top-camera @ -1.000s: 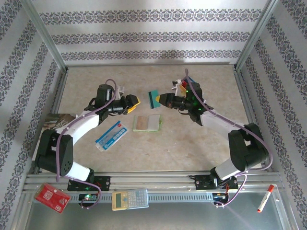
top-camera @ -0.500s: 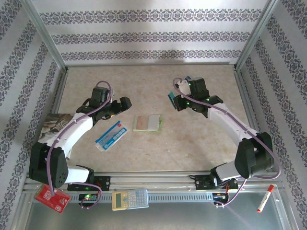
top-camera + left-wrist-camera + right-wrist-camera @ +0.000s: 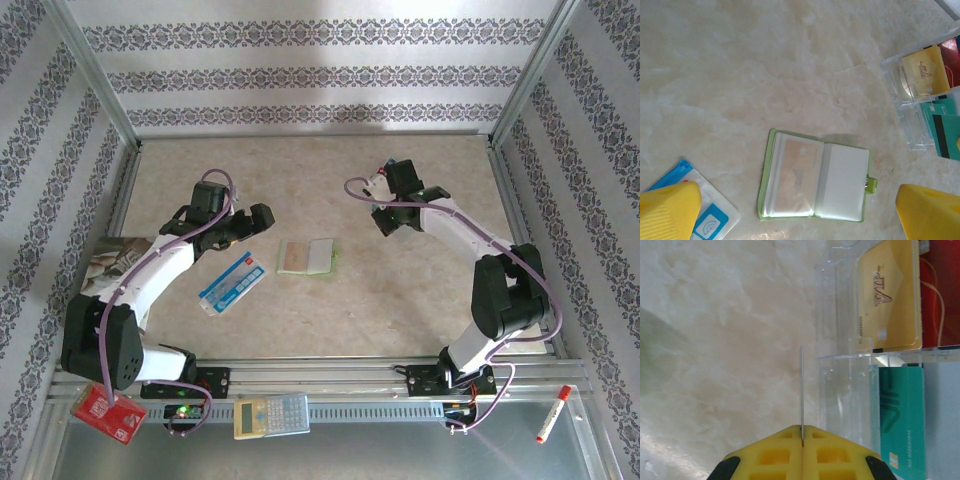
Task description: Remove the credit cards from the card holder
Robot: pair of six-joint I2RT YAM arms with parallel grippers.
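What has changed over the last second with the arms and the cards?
The right end effector, shut on a card, carried it right from near the card holder to beside the clear tray. The left end effector, open, pulled back left. The card holder, lying open, and the blue-and-white packet stayed put.

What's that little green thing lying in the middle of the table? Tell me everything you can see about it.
It is a lime-green bifold card holder, lying open and flat on the marbled beige table. Clear plastic sleeves cover both inner faces: the left looks tan, the right pale. A small clasp tab sticks out from its right edge. Only the table touches it; a blue-and-white packet lies apart on its left.
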